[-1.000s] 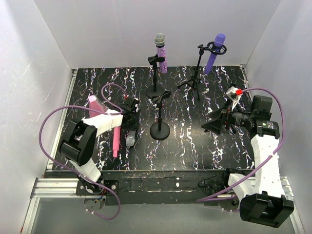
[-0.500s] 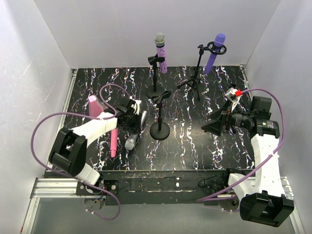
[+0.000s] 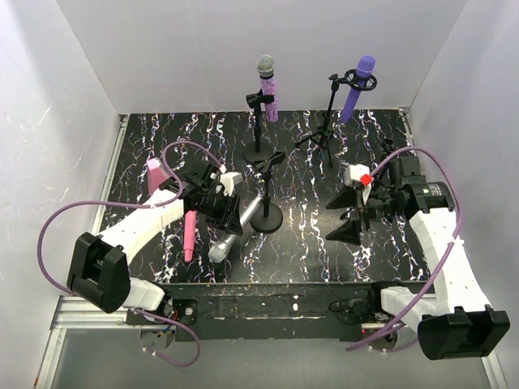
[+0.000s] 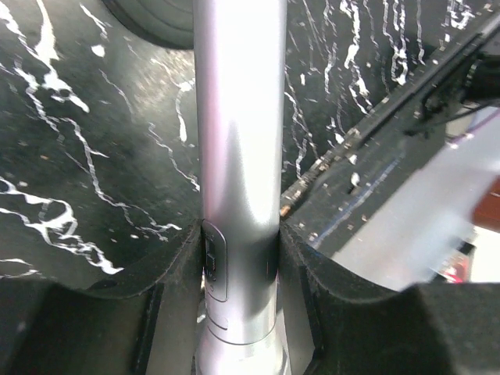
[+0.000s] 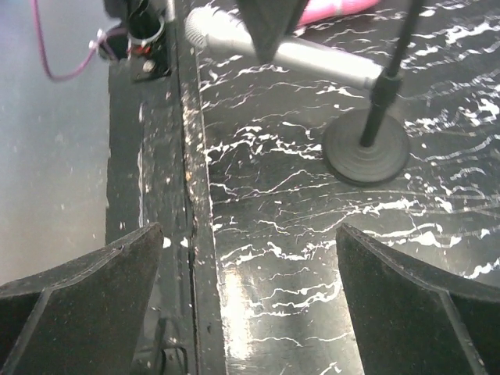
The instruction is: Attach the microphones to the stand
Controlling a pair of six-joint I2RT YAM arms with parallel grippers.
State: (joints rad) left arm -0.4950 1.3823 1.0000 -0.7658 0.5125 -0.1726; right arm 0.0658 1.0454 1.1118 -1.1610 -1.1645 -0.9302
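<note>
Bright, even overhead light; glare streaks the silver-grey microphone (image 4: 238, 156) (wrist views blur close up).

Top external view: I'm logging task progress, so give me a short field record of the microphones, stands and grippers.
Glittery pink-purple microphone: clipped on rear round-base stand
Plain purple microphone: on tripod stand
Silver-grey microphone: clamped in left gripper
Plain pink microphone: lying on black marbled table
Near round-base stand: clip empty
Right gripper: open, empty
</note>
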